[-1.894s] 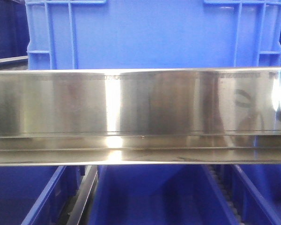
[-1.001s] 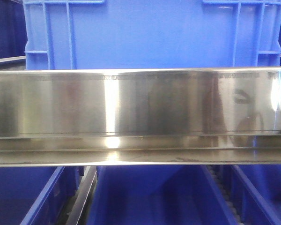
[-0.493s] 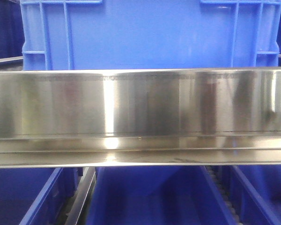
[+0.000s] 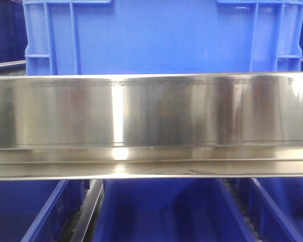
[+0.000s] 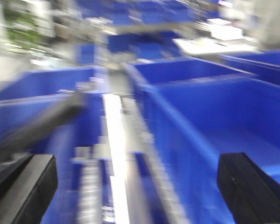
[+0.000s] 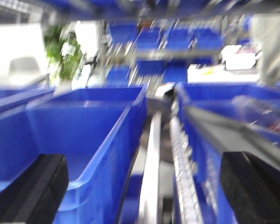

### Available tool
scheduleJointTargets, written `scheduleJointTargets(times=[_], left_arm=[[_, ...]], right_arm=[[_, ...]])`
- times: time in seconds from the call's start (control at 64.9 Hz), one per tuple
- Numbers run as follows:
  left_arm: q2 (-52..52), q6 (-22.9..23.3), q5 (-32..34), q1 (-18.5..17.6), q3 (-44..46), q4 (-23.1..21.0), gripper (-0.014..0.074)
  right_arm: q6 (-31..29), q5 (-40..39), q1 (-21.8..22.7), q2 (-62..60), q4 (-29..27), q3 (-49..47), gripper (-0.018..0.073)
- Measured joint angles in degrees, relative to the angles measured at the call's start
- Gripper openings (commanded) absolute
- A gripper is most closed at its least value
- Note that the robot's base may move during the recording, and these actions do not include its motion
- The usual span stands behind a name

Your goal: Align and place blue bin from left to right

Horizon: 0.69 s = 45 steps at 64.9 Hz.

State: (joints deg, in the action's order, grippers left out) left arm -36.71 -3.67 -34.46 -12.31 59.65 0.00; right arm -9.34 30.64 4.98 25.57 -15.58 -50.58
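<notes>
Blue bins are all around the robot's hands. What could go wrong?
Both wrist views are blurred, so the arms seem to move fast; the open left gripper or right gripper might bump a bin wall. In the front view, the steel rail hides much of the bin, so lining it up may go crooked.

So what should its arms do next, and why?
Likely lower both to grip. The left gripper and right gripper are open and empty, each above a blue bin wall; nothing is held yet.
</notes>
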Motion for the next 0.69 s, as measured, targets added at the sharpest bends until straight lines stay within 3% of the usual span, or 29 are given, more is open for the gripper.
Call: scheduleJointTargets(times=[0.108, 0.231, 0.508, 0.585, 0.693], left_arm=[[-5.6, 0.2, -0.5, -7.1, 3.4, -0.4, 0.0601], [-13.3, 2.5, -2.2, -11.8, 9.3, -0.5, 0.0601], [-33.4, 3.7, -14.2, -12.7, 30.8, -0.9, 0.0601], [-39.4, 5.6, -19.2, -12.7, 38.0, -0.5, 0.0601], [-45.6, 8.1, -25.2, -12.7, 46.1, 2.4, 0.0601]], right_arm=[[-5.5, 3.8, -0.7, 5.5, -4.4, -4.8, 0.0559], [-7.3, 7.5, -3.2, 12.3, -6.4, -11.7, 0.0559], [-7.7, 19.8, -9.4, 31.5, -6.8, -31.2, 0.0559], [-7.0, 22.6, -12.2, 38.3, -3.3, -36.4, 0.0559], [0.6, 29.1, -14.5, 45.5, 8.4, -43.2, 0.0559]])
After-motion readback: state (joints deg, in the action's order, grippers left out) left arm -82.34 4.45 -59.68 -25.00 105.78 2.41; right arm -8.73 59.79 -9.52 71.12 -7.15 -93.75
